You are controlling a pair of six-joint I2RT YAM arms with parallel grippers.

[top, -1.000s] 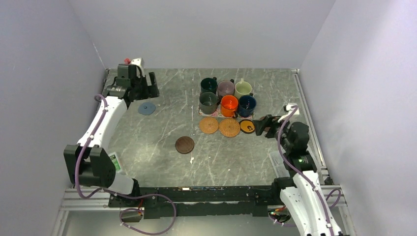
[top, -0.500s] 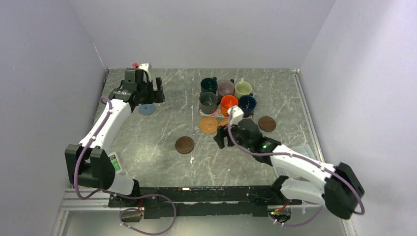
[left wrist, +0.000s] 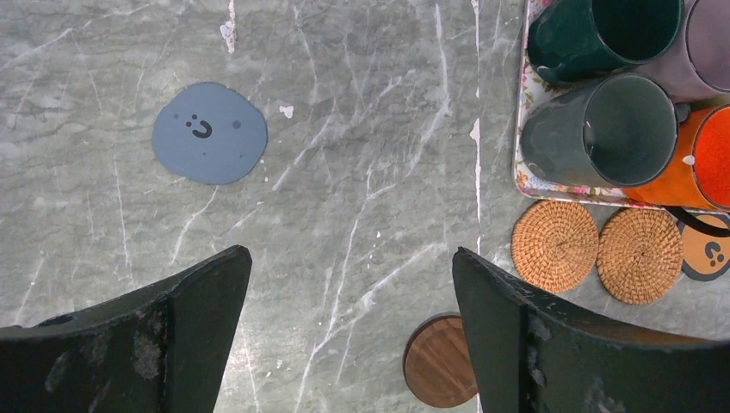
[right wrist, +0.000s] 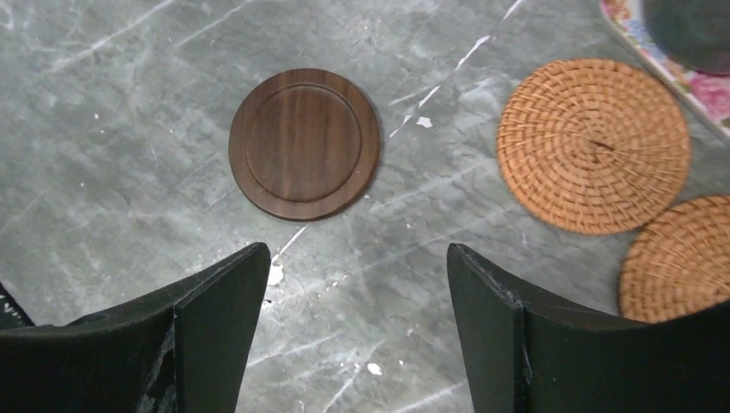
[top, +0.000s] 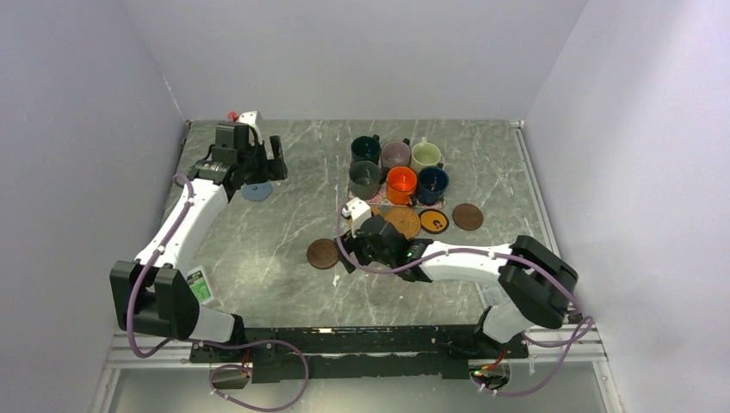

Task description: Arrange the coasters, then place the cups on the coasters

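- Near mid-counter (top: 284, 284), from overhead, cannot make out the left tan woven coaster (right wrist: 594, 144): hidden behind the right wrist, whole only in the wrist views.
- Right tan woven coaster (right wrist: 680, 258) cut by the frame edge in the right wrist view; black coaster with yellow centre (left wrist: 710, 249) likewise clipped in the left wrist view.
- Cups packed on the floral mat (left wrist: 568, 196) in two rows: dark green cup (top: 366, 148), mauve cup (top: 395, 153), cream cup (top: 425, 155) behind; dark grey cup (top: 364, 179), orange cup (top: 400, 183), navy cup (top: 432, 183) in front.
- Right arm stretched leftward low over the counter, elbow bent at the right; right pincer (right wrist: 355, 254) spread, pinching nothing, hanging just short of the near dark brown coaster (right wrist: 304, 144).
- Far dark brown coaster (top: 467, 216) flat, just right of the black one.
- Left arm reaching to the back left; left pincer (left wrist: 349, 254) spread wide, empty, pointing down over bare counter, grey-blue coaster (left wrist: 209, 132) flat beyond its left finger, untouched.
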